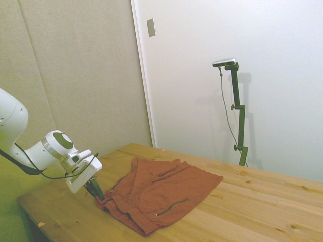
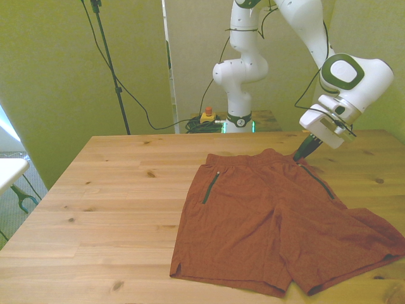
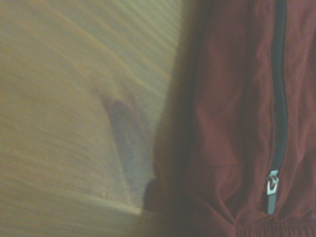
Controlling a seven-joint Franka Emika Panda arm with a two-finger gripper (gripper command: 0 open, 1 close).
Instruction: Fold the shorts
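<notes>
The rust-orange shorts (image 2: 266, 221) lie spread flat on the wooden table (image 2: 114, 190), waistband toward the far edge and both legs toward the near edge. In the side view the shorts (image 1: 166, 191) look rumpled near the arm. My gripper (image 2: 299, 155) reaches down to the waistband corner at the front view's right, and its dark fingers look pressed together on the cloth's edge there (image 1: 97, 193). The wrist view shows the shorts (image 3: 222, 123) from close by, with a dark pocket zipper (image 3: 279, 98) and its metal pull, beside bare table wood (image 3: 74, 98).
Behind the table's far edge a small yellow box with a red button (image 2: 207, 116) sits among dark cables. A white object (image 2: 9, 171) pokes in at the front view's left edge. Bare wood stretches to the front view's left of the shorts.
</notes>
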